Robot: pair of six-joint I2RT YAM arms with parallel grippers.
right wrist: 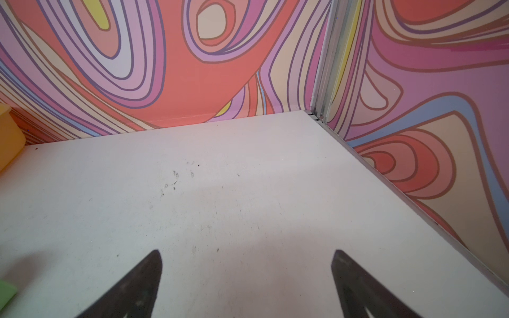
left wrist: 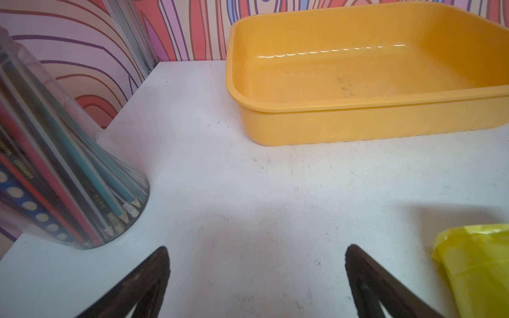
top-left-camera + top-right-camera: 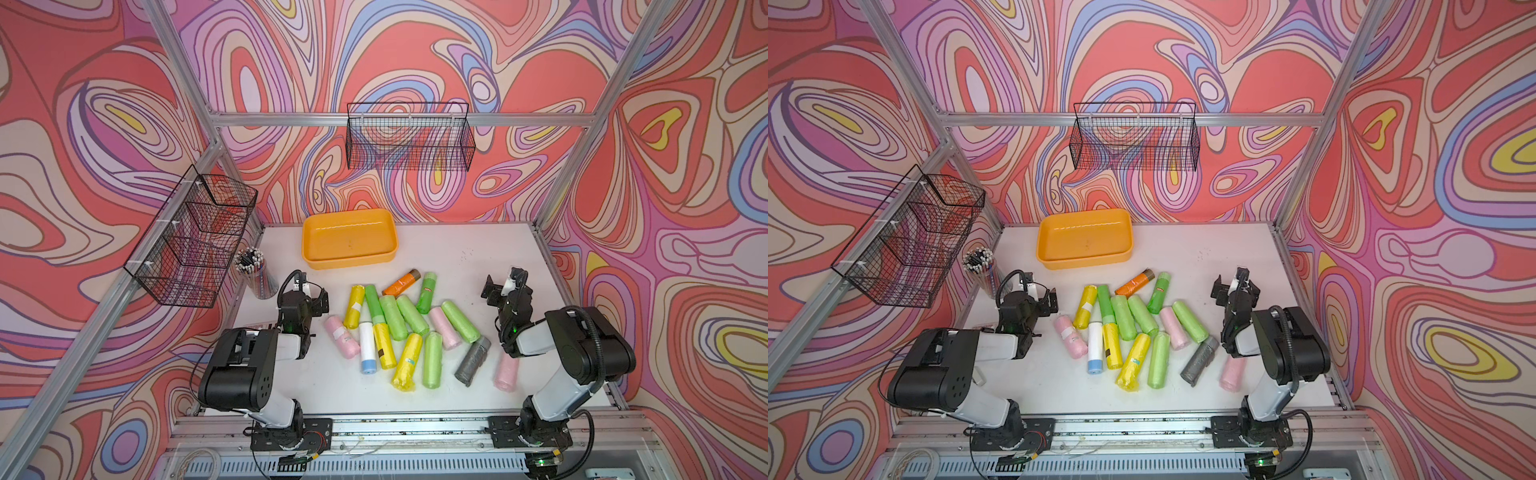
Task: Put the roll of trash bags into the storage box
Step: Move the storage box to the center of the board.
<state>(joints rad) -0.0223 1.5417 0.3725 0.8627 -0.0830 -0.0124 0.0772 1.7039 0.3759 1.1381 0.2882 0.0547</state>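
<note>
The storage box [image 3: 349,261] [image 3: 1086,258], an orange-yellow tub, stands empty at the back of the white table. In front of it, mid-table, several rolls of trash bags [image 3: 392,318] [image 3: 1123,318] lie in a loose heap: green, yellow, pink, white, orange and grey. My left gripper [image 3: 318,297] [image 2: 256,247] hovers open and empty left of the heap, with a yellow roll [image 2: 476,269] beside one finger and the box [image 2: 358,124] ahead. My right gripper [image 3: 505,284] [image 1: 246,252] is open over bare table right of the heap. A grey roll [image 3: 471,359] and a pink roll [image 3: 506,372] lie by the right arm.
A clear cup of pencils [image 3: 255,274] [image 2: 55,165] stands close to the left gripper, at the table's left edge. Black wire baskets hang on the left wall [image 3: 195,237] and the back wall [image 3: 409,137]. Aluminium frame posts and patterned walls bound the table.
</note>
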